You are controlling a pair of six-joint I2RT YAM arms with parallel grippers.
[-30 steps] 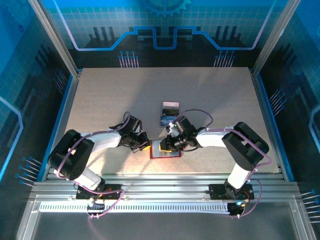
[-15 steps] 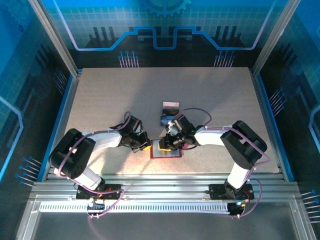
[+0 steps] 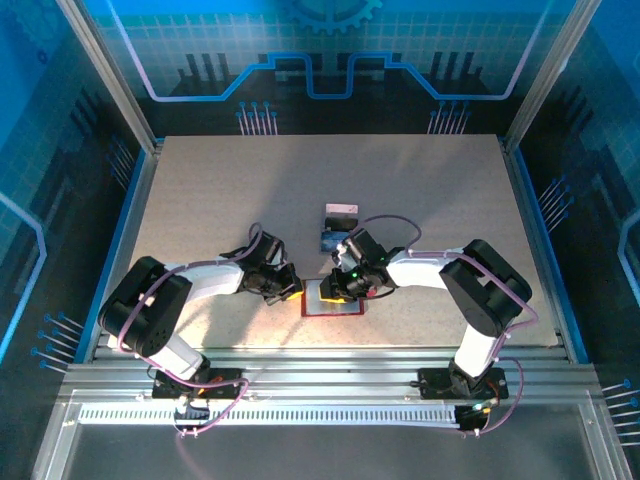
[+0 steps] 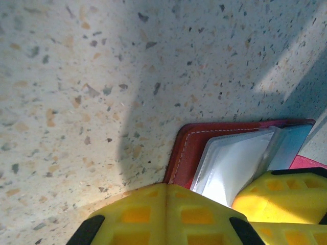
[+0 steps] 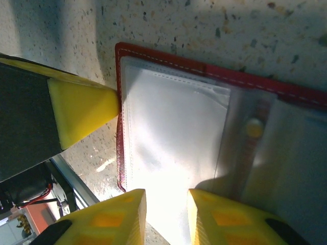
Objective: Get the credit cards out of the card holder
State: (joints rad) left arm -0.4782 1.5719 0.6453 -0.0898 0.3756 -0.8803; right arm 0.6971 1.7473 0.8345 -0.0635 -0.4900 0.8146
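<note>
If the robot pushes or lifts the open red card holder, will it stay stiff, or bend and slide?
Probably floppy: the card holder is a thin two-leaf cover with soft clear pockets, so it may fold at its spine. It looks light and lies flat on the smooth table, so a push would likely slide it.

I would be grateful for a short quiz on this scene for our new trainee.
1. True or false: the card holder lies open on the table.
2. Which gripper's tip rests at the holder's left edge? A: left gripper. B: right gripper.
3. Do the loose cards lie nearer the table's front edge than the holder, or farther back?
Key: 1 true; 2 A; 3 farther back.
</note>
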